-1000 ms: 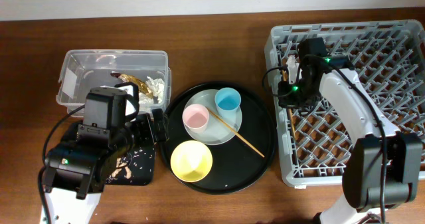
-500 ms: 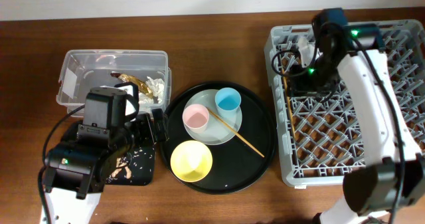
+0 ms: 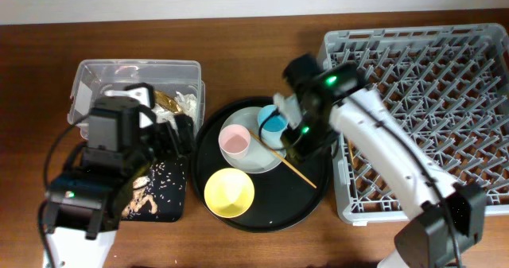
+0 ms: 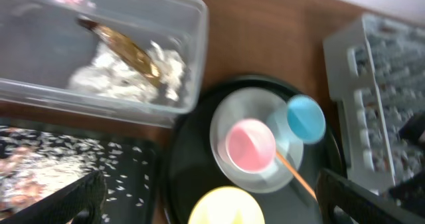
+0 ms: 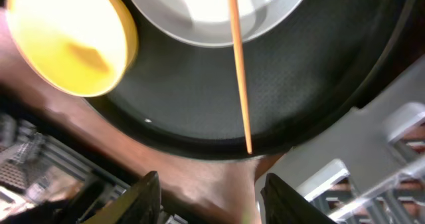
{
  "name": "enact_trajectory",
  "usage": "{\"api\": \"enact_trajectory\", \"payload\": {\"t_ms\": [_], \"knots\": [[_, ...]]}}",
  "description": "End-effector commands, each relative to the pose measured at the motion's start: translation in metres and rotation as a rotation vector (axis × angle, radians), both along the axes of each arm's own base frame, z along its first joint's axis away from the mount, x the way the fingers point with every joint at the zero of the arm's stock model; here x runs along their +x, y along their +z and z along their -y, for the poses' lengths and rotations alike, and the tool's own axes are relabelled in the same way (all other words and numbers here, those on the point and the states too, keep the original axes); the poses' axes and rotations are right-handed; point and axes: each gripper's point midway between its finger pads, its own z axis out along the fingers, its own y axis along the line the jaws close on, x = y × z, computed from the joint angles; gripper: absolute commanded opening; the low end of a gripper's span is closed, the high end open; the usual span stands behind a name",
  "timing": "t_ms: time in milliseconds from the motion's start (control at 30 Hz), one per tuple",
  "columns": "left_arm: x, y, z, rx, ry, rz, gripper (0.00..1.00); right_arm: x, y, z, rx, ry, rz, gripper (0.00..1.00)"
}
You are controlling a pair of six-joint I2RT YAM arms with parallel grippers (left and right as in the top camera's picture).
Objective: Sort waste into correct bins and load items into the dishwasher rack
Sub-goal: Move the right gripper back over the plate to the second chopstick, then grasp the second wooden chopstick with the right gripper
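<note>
One chopstick (image 3: pixel 302 174) lies on round tray (image 3: pixel 310 196) | right gripper (image 5: pixel 211 181) is back from dishwasher rack (image 3: pixel 445 85), above round tray, jaws spread, empty | left gripper (image 4: pixel 211 179) jaws spread | pickup likely next.

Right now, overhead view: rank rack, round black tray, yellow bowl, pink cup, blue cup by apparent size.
1. rack
2. round black tray
3. yellow bowl
4. pink cup and blue cup: they look alike. The blue one is partly hidden by the right arm, so I won't rank them.
</note>
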Motion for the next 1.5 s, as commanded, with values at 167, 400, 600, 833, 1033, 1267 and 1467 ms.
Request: {"api": "enact_trajectory", "payload": {"t_ms": [167,400,600,833,1033,1267,1467], "knots": [[-0.007,0.039,-0.078,0.130,0.290,0.097,0.99,-0.008,-0.070,0.000,-0.077,-0.002,0.032,0.51],[-0.006,0.038,-0.078,0.131,0.289,0.091,0.99,-0.001,-0.106,0.002,-0.075,-0.001,0.098,0.50],[-0.006,0.038,-0.078,0.131,0.289,0.091,0.99,-0.013,-0.132,0.009,-0.081,0.000,0.083,0.43],[-0.006,0.038,-0.078,0.131,0.289,0.090,0.99,-0.018,-0.137,0.008,-0.066,0.001,0.068,0.23],[-0.006,0.038,-0.078,0.131,0.289,0.091,0.99,-0.018,-0.125,0.002,-0.046,-0.003,0.045,0.15],[-0.006,0.038,-0.078,0.131,0.289,0.091,0.99,-0.006,-0.084,-0.017,0.017,-0.037,0.029,0.12],[-0.006,0.038,-0.078,0.131,0.289,0.091,0.99,-0.007,-0.067,-0.016,0.003,-0.039,0.015,0.13]]}}
